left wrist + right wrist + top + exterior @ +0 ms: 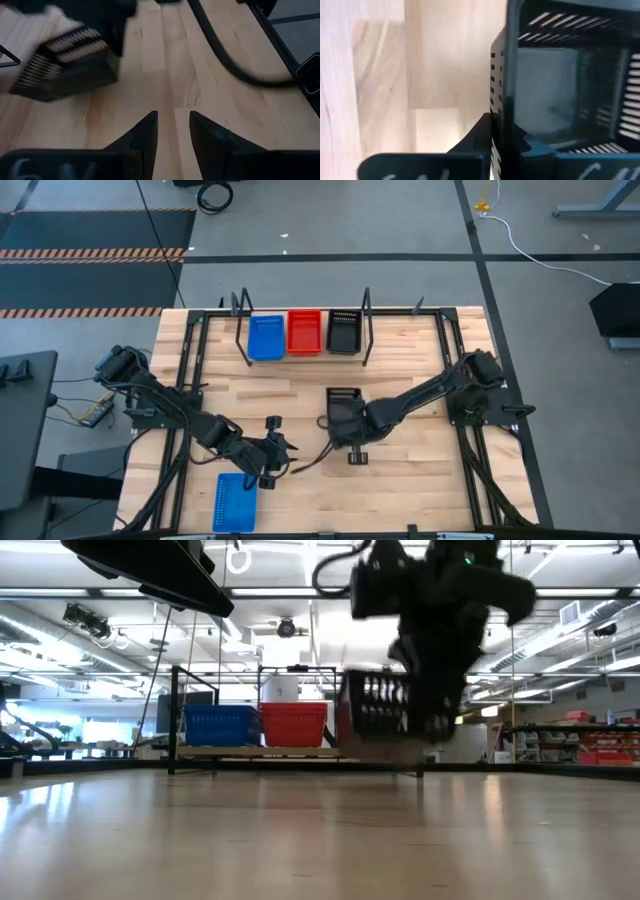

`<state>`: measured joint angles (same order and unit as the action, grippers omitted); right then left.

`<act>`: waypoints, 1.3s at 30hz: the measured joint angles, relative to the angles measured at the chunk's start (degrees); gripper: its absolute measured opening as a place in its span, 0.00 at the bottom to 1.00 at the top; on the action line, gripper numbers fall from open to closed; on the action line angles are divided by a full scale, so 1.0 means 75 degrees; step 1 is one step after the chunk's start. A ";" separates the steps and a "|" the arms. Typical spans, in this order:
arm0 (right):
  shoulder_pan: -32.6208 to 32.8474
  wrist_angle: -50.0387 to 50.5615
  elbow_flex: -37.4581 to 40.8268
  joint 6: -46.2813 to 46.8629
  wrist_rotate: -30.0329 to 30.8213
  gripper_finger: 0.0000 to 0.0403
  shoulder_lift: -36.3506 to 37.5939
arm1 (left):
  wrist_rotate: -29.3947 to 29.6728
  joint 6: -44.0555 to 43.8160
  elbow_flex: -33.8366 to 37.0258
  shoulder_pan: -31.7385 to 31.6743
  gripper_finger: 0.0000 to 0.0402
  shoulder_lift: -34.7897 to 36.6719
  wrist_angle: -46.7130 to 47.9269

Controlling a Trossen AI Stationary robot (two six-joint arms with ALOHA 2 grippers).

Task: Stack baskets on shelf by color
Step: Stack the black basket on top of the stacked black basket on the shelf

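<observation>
Taking the shelf (300, 360) as landmark: well in front of its left end, the left gripper (272, 448) hovers over the table (420, 490), fingers (145, 137) slightly parted and empty, a blue basket (235, 502) just beyond it. On the shelf sit blue (266, 337), red (304, 332) and black (343, 331) baskets. In front of the shelf's right end, the right gripper (345, 418) pinches the wall of another black basket (343, 402).

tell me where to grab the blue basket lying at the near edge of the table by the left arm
Take the blue basket by one thin side wall, coming straight down from above with one jaw inside and one outside. It lies flat and open side up, clear of other baskets, so the rim is exposed. The left gripper is probably best placed, being closest.
</observation>
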<state>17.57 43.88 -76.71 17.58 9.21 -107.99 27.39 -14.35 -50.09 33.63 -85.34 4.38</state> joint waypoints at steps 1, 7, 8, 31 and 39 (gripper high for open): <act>-0.0077 -0.0003 0.0000 -0.0138 0.0056 0.05 0.0150 | 0.0000 0.0000 0.0000 0.0000 0.30 0.0000 0.0000; -0.0625 -0.0109 -0.0003 -0.1087 0.0674 0.03 0.1157 | -0.0001 0.0003 0.0000 0.0000 0.30 0.0000 0.0000; -0.0725 -0.0139 -0.0003 -0.1247 0.0739 0.03 0.1303 | 0.0001 0.0000 0.0000 0.0000 0.30 0.0000 0.0000; -0.3638 -0.0774 -0.0006 -0.3815 0.1157 0.03 0.1781 | 0.0001 0.0000 0.0003 -0.0005 0.30 -0.0003 -0.0069; -0.4317 -0.0744 -0.0006 -0.4211 0.0337 0.04 0.1781 | 0.0001 0.0003 0.0003 -0.0009 0.30 -0.0003 -0.0105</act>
<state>-14.81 38.30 -76.75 -14.01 11.74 -94.63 27.40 -14.33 -50.06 33.56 -85.36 3.59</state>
